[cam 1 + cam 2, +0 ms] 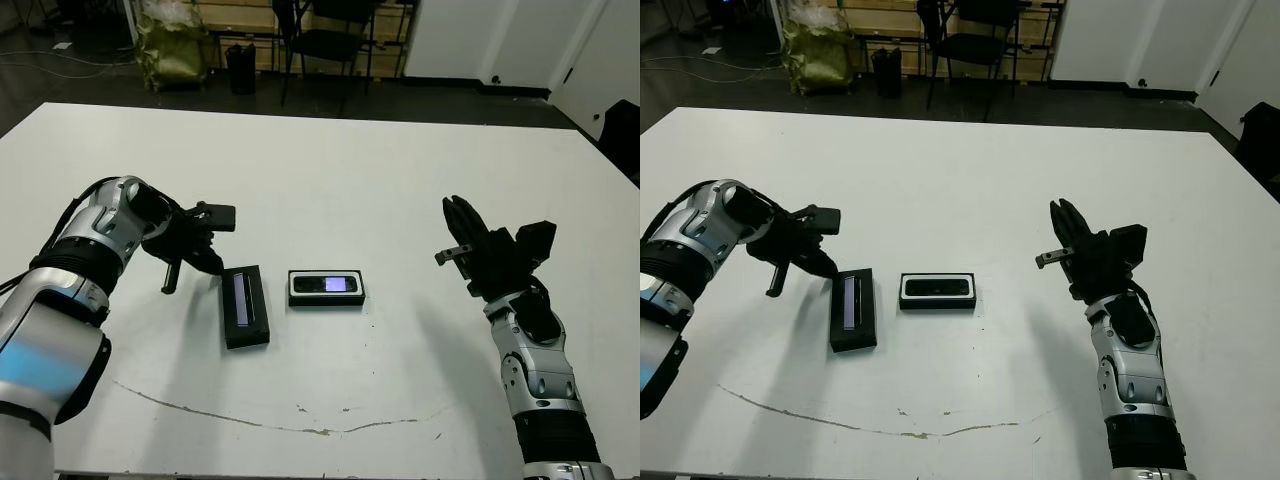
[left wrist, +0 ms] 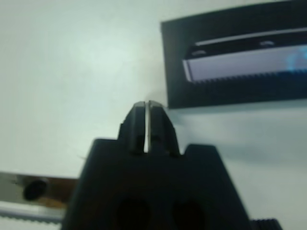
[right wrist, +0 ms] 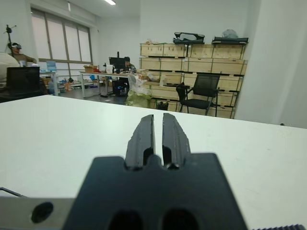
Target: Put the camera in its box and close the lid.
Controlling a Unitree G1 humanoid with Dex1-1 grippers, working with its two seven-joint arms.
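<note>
Camera (image 1: 325, 284) already lies in its box (image 1: 326, 299), so I'd open my closed left jaws (image 1: 210, 262) beside the lid (image 1: 245, 306), right jaws (image 1: 458, 228) closed, idle.

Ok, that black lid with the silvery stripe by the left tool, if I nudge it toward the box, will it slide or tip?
Probably slide: the lid lies flat and low on the smooth white table, so tipping looks unlikely. It seems stiff and light, so an off-centre push may spin it. The left tool is shut beside its far end.
</note>
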